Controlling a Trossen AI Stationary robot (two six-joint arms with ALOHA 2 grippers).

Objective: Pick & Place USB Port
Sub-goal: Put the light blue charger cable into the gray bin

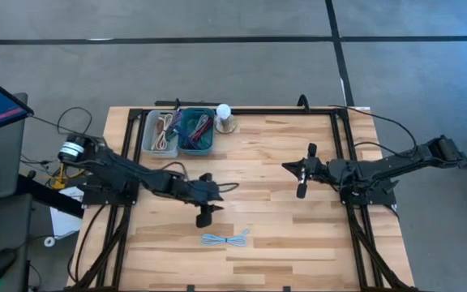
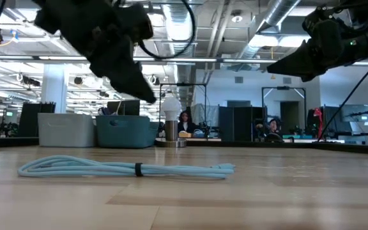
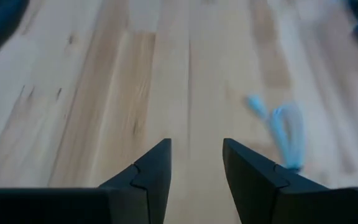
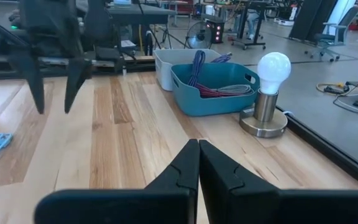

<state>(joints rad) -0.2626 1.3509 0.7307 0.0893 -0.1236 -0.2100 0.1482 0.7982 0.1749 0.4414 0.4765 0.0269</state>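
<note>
One light-blue cable (image 1: 226, 238) on table (image 1: 282, 162), two bins (image 1: 196, 130); left gripper (image 1: 204, 212) parted, right gripper (image 1: 302, 188) closed, both empty.

Back-edge clutter, w/ lamp as landmark

Bulb lamp (image 1: 224, 113) upright at table's (image 1: 282, 251) far edge; teal bin (image 1: 196, 131) just beside it (cables inside), white bin (image 1: 160, 131) on teal's other side. People seated in room bg.

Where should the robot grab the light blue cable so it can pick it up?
Probably at the middle of the light blue cable, near the dark tie that binds its strands into one bundle. It lies flat on the table, so coming straight down from above with the fingers across its length suits best. The left gripper hangs open close by; the right gripper waits shut, farther off.
</note>
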